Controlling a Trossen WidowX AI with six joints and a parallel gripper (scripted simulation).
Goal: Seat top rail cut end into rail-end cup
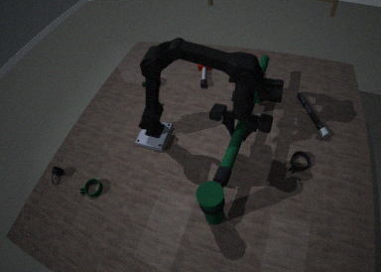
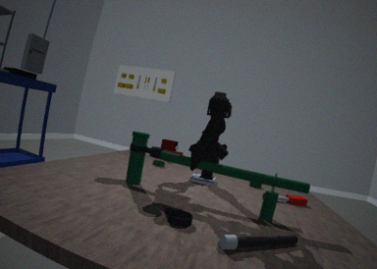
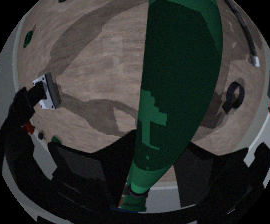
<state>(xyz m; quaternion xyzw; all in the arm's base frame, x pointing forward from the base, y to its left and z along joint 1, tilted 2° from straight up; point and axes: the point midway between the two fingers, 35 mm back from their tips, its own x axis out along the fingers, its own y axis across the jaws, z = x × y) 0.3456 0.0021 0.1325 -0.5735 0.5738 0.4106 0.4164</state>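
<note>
we see a dim workshop floor with a brown wood-grain mat [image 1: 149,224] whose edges leave wide bare margins at the back and left. our black arm [image 1: 198,56] arches from its grey base plate [image 1: 155,137] to the middle of the mat, where the gripper [image 1: 241,119] is clamped on the green top rail [image 1: 233,147], fingers pressed against its sides. the rail runs level above the mat, from a short green support post [image 2: 268,205] at the far end to the big green post [image 1: 211,200] near the front edge. its near end meets a dark rail-end cup [image 1: 221,175] just beside the post, high up by the post cap; we cannot tell how deep it sits. in the wrist view the rail [image 3: 175,76] fills the centre. around it lie a black tube with a pale tip [image 1: 314,115] and a black ring [image 1: 302,161] to the right, a green band [image 1: 92,187] and a small black clip [image 1: 58,173] close together at the left, and a white and red tool [image 1: 203,75] behind the arm.
</note>
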